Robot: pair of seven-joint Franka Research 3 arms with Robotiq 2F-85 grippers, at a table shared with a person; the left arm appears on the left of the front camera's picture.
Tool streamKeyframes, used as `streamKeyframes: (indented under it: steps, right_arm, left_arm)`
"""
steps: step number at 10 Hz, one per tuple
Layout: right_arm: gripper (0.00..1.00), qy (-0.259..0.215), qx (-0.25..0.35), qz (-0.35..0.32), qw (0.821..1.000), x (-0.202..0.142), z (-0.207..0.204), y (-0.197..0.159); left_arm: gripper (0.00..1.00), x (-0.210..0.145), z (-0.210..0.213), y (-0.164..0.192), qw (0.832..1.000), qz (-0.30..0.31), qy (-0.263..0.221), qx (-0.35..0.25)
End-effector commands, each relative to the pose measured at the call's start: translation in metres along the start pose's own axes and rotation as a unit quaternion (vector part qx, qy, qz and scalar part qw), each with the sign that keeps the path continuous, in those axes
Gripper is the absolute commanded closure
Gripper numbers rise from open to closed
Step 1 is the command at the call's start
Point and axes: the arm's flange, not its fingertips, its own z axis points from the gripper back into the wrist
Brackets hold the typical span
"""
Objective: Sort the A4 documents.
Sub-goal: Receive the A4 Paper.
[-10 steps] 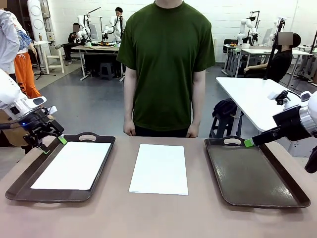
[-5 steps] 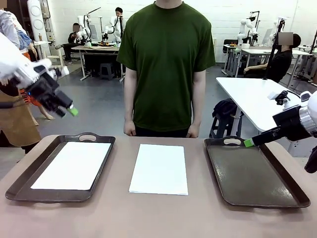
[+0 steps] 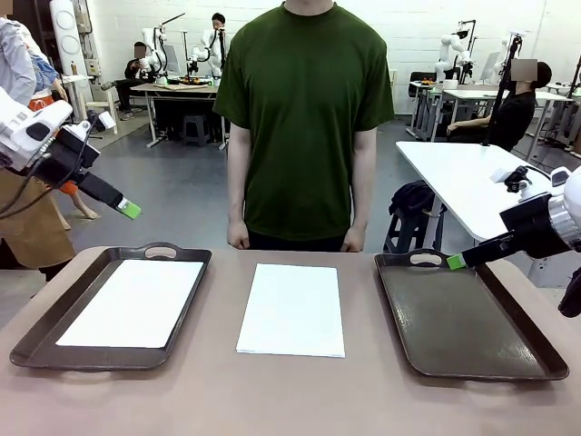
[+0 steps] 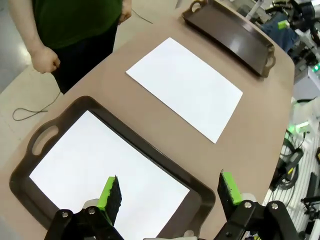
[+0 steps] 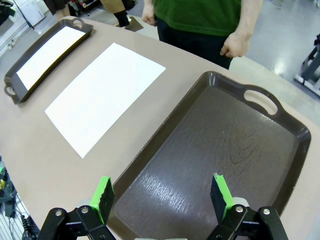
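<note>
I'm hovering the left gripper, jaws spread wide and empty, over the dark brown handled tray, with one blank white A4 paper sheet lying below them. The second white A4 sheet is sitting on the tan tabletop beyond those jaws. The right gripper is gaping empty over the bare brown tray. I'm worrying the flat paper is just sliding or creasing once pinched.

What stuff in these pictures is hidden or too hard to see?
- Front view: the flat white paper in the middle is too thin to tell whether it is one sheet or several.
- Front view: the floor of the left dark brown handled tray is largely covered by the white sheet inside it.
- Front view: the right gripper is side-on, one finger hiding the other.
</note>
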Motion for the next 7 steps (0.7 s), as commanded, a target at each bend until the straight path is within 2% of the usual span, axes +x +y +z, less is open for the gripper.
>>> streamKeyframes:
  steps: [1,4,7]
  right_arm:
    - [0.0,-0.002,0.005,-0.005,1.0,-0.001,-0.004,-0.001]
    - [0.0,-0.002,0.005,-0.005,1.0,-0.001,-0.004,-0.001]
    - [0.0,-0.002,0.005,-0.005,1.0,-0.001,-0.004,-0.001]
  left_arm:
    - [0.0,-0.008,-0.006,-0.017,1.0,-0.021,0.002,0.019]
    - [0.0,-0.012,0.003,-0.035,0.999,-0.002,-0.023,0.023]
    - [0.0,-0.019,0.005,-0.038,0.999,0.014,-0.012,0.027]
